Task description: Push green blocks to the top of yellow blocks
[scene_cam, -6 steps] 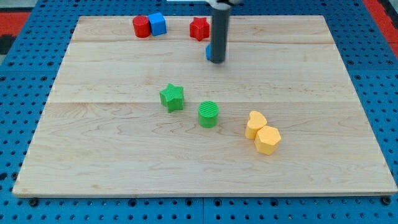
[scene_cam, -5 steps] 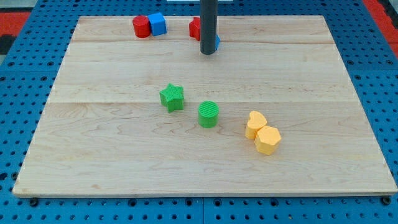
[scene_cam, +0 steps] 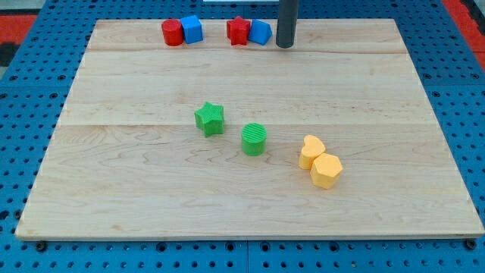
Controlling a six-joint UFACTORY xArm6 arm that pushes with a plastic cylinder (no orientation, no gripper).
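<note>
A green star block [scene_cam: 210, 119] and a green cylinder [scene_cam: 254, 139] sit near the board's middle. Two yellow blocks touch each other to the lower right of them: a heart-like one [scene_cam: 311, 151] and a hexagonal one [scene_cam: 326, 171] just below it. My tip [scene_cam: 284, 45] is at the view's top, just right of a blue block [scene_cam: 260, 32], far from the green and yellow blocks.
At the top edge of the wooden board [scene_cam: 136, 189] stand a red block [scene_cam: 172, 32] touching a blue cube [scene_cam: 192, 29], and a red star [scene_cam: 239, 31] touching the blue block beside my tip. Blue pegboard surrounds the board.
My tip has moved up and to the right, from left of the top blue block to its right. That blue block now sits against the red star. The green and yellow blocks have not moved.
</note>
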